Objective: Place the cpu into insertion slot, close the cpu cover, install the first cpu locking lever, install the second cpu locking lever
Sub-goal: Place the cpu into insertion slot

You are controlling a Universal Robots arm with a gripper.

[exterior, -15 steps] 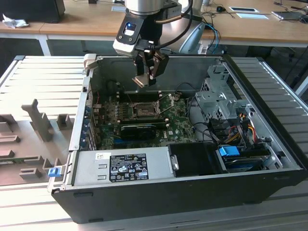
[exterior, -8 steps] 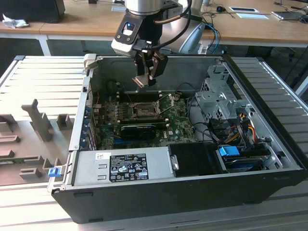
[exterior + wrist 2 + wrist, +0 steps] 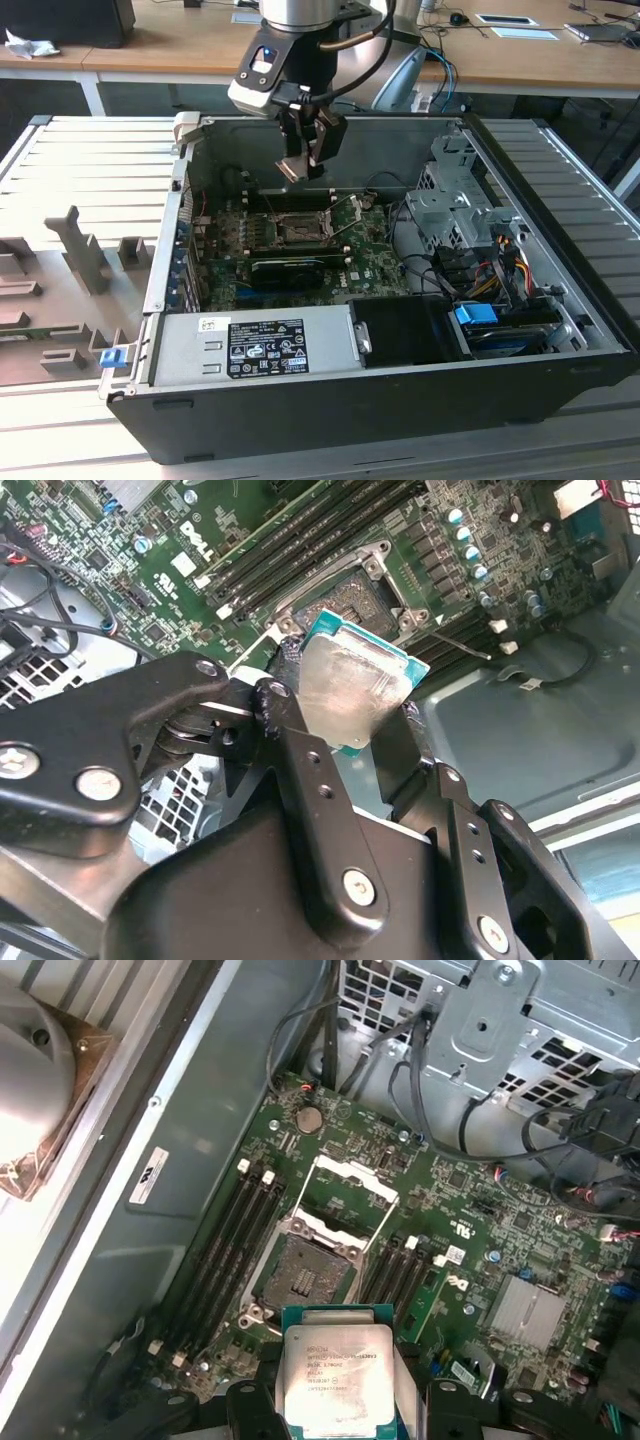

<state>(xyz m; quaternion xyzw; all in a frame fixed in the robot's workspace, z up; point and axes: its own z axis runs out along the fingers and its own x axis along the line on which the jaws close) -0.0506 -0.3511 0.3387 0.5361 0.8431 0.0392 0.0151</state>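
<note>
My gripper (image 3: 303, 163) hangs over the open computer case (image 3: 560, 300), shut on the cpu (image 3: 292, 168) at two opposite edges. In both wrist views the cpu (image 3: 355, 690) (image 3: 338, 1375) shows its pale silver face, set in a teal-edged board, between black fingers (image 3: 290, 750). The insertion slot (image 3: 303, 1272) (image 3: 350, 595) lies open on the green board below the cpu, and its dark centre is bare. The cpu cover (image 3: 355, 1182), a silvery frame, is swung back on its hinge on the slot's right side in the exterior view. The slot (image 3: 300, 228) sits below the gripper with clear air between.
Black memory slots (image 3: 225, 1250) flank the socket. A ribbed heatsink (image 3: 528, 1312) and a black card (image 3: 290, 268) sit on the board. A grey power supply (image 3: 255, 345) lines the case's near side, with a drive cage (image 3: 455, 200) and cables at the exterior view's right. Grey fixtures (image 3: 85, 250) stand outside.
</note>
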